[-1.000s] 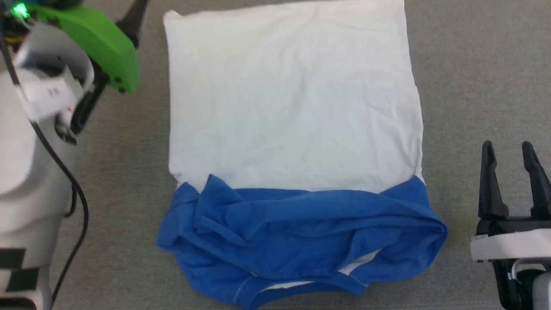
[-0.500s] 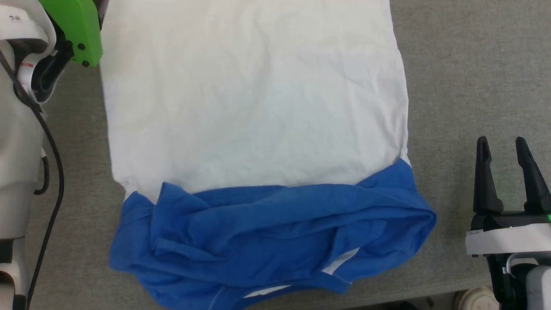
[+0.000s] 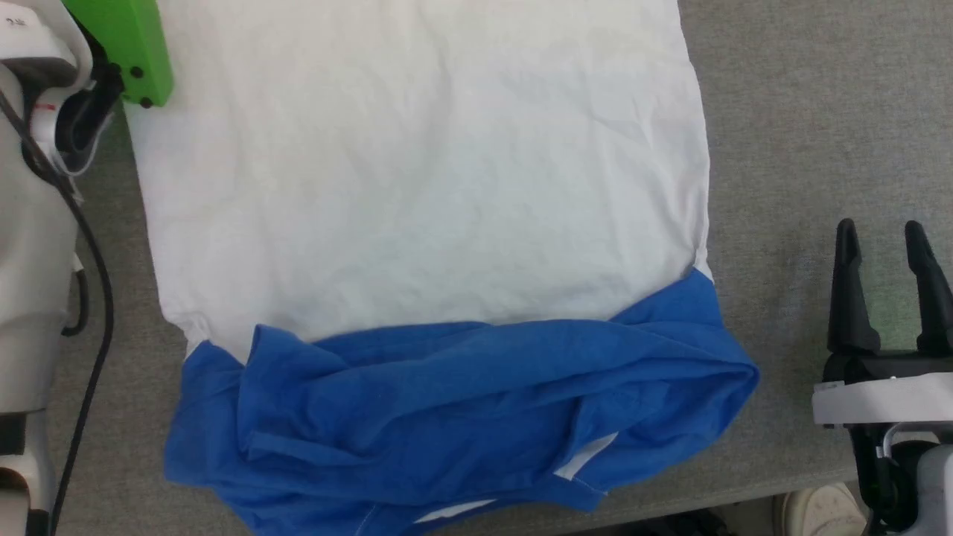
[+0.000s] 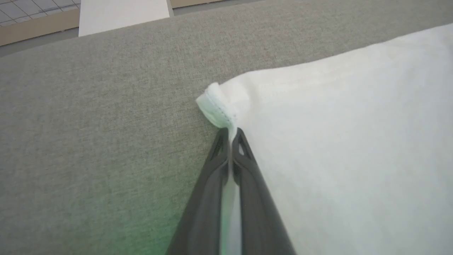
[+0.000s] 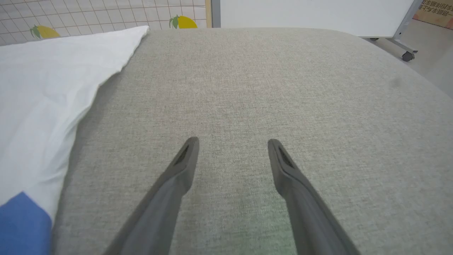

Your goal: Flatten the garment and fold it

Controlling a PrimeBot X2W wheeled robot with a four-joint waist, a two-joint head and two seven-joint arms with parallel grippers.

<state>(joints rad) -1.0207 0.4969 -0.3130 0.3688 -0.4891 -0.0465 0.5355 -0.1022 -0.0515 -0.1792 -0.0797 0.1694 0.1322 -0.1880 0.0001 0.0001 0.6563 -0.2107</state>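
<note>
Lying spread on the grey tabletop (image 3: 804, 112), the T-shirt (image 3: 417, 186) has its white body flat toward the far side and its blue part bunched in loose folds at the near edge. The left gripper (image 4: 230, 131) pinches a white hemmed corner of the shirt: its 2 dark fingers (image 4: 208, 191) are pressed together with a strip of cloth between them, and the stitched corner bulges just past their tips. The right gripper (image 3: 879, 227) is over bare tabletop to the right of the shirt, apart from it, its 2 fingers spread with nothing between them. I count 1 shirt and 2 grippers. The cloth is soft and lightly creased, the tabletop a coarse matte weave, and the fingers are smooth and taper to points.
</note>
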